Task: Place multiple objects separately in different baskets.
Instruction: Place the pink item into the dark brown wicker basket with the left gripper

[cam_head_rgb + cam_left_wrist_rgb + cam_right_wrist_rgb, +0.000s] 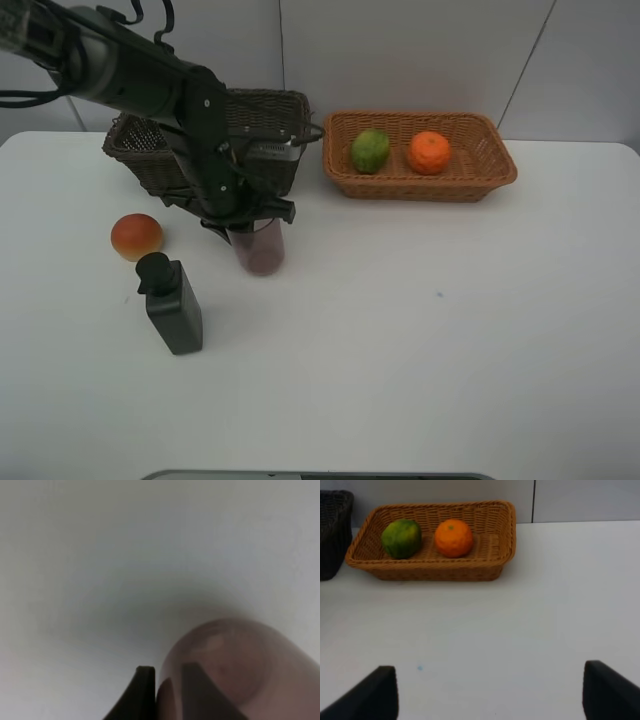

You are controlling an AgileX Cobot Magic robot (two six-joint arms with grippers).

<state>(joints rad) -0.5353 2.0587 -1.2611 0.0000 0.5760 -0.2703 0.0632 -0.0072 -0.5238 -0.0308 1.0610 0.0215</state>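
With 1 finger inside and 1 outside, the left gripper [248,222] pinched the wall of the translucent mauve cup [263,252] standing just before the dark brown basket [275,100], the right gripper [490,695] spread and empty; that thin hold could slip on lifting.

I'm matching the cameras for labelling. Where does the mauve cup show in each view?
Exterior high: cup left of centre, under the left gripper, in front of the dark basket.
Left wrist: large and close, its wall pinched between the fingers.
Right wrist: not in it.
Shared landmark: the white table shows in all three; the dark basket also sits at the edge of the right wrist picture.
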